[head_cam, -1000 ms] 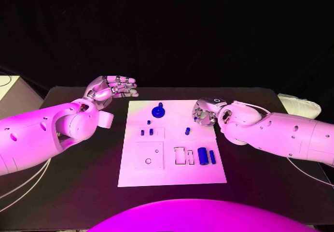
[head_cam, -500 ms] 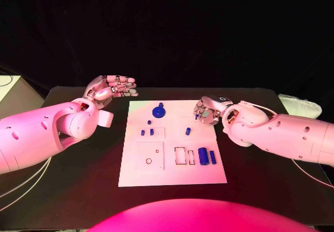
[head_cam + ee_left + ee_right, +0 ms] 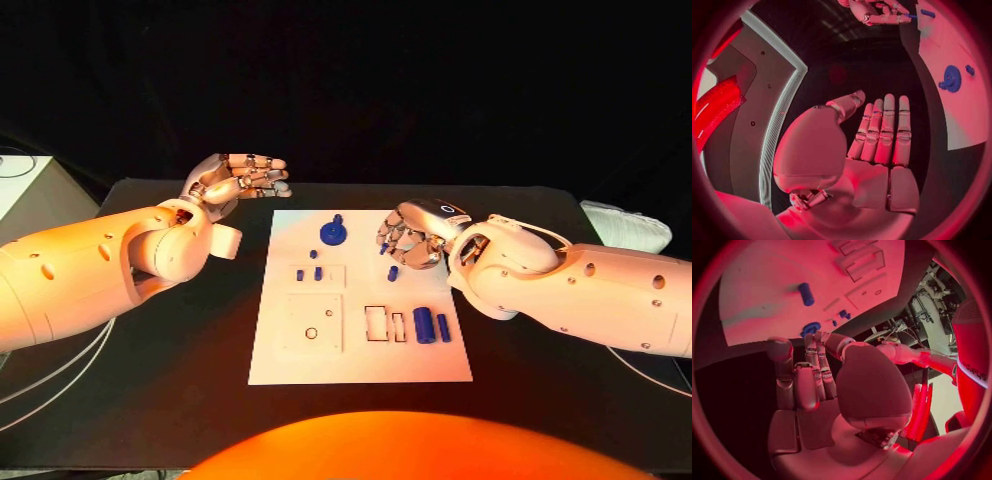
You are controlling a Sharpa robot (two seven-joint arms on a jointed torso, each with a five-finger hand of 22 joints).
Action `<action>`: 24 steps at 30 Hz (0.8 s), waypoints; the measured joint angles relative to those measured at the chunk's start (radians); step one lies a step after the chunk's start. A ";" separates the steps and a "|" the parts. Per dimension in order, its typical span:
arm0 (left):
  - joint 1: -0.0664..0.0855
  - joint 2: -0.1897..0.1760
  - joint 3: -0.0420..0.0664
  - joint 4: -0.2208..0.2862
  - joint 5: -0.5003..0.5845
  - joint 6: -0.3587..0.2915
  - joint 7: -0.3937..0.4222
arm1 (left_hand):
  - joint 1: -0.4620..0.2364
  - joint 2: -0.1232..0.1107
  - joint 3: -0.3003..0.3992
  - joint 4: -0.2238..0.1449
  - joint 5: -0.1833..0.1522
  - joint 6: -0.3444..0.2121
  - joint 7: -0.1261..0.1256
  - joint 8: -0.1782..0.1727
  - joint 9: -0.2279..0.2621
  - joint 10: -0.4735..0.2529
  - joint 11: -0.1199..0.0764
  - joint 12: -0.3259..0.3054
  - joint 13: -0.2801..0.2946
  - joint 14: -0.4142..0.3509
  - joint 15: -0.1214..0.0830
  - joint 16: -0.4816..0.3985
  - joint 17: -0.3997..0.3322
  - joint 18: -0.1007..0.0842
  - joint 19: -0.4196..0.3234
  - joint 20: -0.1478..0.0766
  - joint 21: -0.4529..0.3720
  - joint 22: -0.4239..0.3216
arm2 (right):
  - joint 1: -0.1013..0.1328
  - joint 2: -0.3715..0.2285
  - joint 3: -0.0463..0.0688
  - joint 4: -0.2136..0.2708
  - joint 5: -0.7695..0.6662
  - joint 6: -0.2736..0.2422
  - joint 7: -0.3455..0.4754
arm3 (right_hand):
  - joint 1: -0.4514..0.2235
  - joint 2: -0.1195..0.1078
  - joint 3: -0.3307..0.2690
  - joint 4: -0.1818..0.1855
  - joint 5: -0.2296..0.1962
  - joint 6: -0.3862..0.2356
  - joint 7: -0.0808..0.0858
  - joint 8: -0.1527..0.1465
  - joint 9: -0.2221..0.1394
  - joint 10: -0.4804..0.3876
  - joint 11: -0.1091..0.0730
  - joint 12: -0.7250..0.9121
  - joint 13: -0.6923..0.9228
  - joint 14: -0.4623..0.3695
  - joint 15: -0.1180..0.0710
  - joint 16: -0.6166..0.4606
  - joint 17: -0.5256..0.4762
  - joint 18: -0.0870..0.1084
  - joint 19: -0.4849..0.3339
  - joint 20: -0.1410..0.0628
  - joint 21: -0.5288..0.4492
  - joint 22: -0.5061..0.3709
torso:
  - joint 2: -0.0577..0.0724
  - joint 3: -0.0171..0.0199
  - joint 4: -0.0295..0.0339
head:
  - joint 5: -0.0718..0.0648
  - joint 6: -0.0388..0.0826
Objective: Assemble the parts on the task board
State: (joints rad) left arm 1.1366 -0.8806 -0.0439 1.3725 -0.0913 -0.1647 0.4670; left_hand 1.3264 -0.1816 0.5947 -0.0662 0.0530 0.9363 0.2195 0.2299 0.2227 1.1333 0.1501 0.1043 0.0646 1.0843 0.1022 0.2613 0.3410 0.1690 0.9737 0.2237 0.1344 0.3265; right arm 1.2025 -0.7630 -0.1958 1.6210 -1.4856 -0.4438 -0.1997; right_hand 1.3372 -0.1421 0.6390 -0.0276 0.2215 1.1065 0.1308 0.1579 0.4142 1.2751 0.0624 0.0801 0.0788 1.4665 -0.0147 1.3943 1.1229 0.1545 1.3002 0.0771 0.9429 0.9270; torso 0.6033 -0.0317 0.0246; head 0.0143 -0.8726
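Smooth plastic and bright metal over matt black.

Glossy, moulded-looking shells on both arms, catching the light; silvery metallic sheen on the left hand [image 3: 238,178] and right hand [image 3: 410,237], segmented and polished. Flat, matt white on the task board [image 3: 361,355], smooth with shallow recessed outlines. Plain blue plastic look on the gear-shaped part [image 3: 333,234] and the cylinder parts [image 3: 423,324], smooth, faintly shiny. Dull, matt black on the worktop [image 3: 173,350], no visible grain.
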 measured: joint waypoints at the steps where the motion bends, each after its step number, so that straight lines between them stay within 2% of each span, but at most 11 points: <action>1: 0.000 0.002 0.000 -0.002 0.000 0.000 0.000 | 0.000 0.000 0.000 0.000 0.000 0.000 0.000 0.000 0.000 0.000 0.000 0.000 0.000 0.000 0.000 0.000 0.000 0.000 0.000 0.000 0.000 0.000 | -0.001 0.008 0.000 0.008 -0.004 -0.001 0.001 | 0.000 0.000 0.000 0.000 0.002 0.000 0.000 0.000 0.000 0.000 0.000 0.000 0.000 0.000 0.000 0.000 0.000 0.000 0.000 0.000 0.000 0.000 | -0.001 -0.0003 -0.0001 | 0.002 0.000; 9: 0.000 0.018 0.000 -0.016 0.000 0.002 0.000 | 0.000 0.000 0.000 0.000 0.000 0.000 0.000 0.000 0.000 0.000 0.000 0.000 0.000 -0.003 0.002 0.005 0.000 0.000 0.000 0.000 0.000 0.000 | -0.017 0.071 -0.007 0.020 -0.035 -0.002 0.003 | 0.000 0.000 0.000 0.000 0.004 0.000 0.000 -0.003 0.001 0.000 0.000 0.000 -0.001 0.000 0.000 0.000 0.000 0.000 0.000 0.000 0.000 0.000 | -0.010 -0.0013 0.0006 | 0.021 0.000; 17: 0.000 0.030 0.000 -0.022 0.000 0.006 -0.001 | 0.000 0.000 0.000 0.000 0.000 0.000 0.000 0.000 0.000 0.000 0.000 0.000 0.000 -0.003 0.003 0.005 0.001 0.000 0.000 0.000 0.000 0.000 | -0.052 0.136 -0.017 0.000 -0.065 0.001 0.009 | 0.000 0.000 0.003 -0.003 0.003 -0.001 0.001 0.001 0.001 -0.002 0.002 0.000 -0.001 0.000 0.000 0.000 0.000 0.000 0.000 0.000 0.000 -0.002 | -0.015 -0.0032 0.0044 | 0.043 0.000; 24: 0.000 0.030 0.000 -0.022 0.000 0.008 -0.001 | 0.000 0.000 0.000 0.000 0.000 0.000 0.000 0.000 0.000 0.000 0.000 0.000 0.000 -0.003 0.003 0.005 0.001 0.000 0.000 0.000 0.000 0.000 | -0.079 0.163 -0.023 -0.016 -0.084 0.009 0.010 | 0.000 0.000 0.003 -0.003 0.003 0.001 -0.001 0.001 0.001 0.000 0.003 -0.002 -0.002 0.000 0.000 0.000 0.000 0.000 0.000 0.000 0.000 -0.004 | -0.014 -0.0033 0.0051 | 0.058 0.000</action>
State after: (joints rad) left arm 1.1365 -0.8506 -0.0441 1.3502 -0.0913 -0.1563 0.4659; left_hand 1.3264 -0.1816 0.5947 -0.0662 0.0530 0.9364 0.2195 0.2299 0.2229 1.1333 0.1501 0.1043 0.0646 1.0808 0.1056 0.2666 0.3419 0.1690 0.9737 0.2237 0.1344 0.3262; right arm 1.1231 -0.5999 -0.2190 1.6053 -1.5694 -0.4351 -0.1898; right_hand 1.3371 -0.1425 0.6415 -0.0307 0.2246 1.1078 0.1296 0.1590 0.4149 1.2748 0.0658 0.0786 0.0767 1.4665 -0.0146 1.3942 1.1226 0.1545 1.3002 0.0771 0.9429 0.9234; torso 0.5890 -0.0350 0.0297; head 0.0724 -0.8726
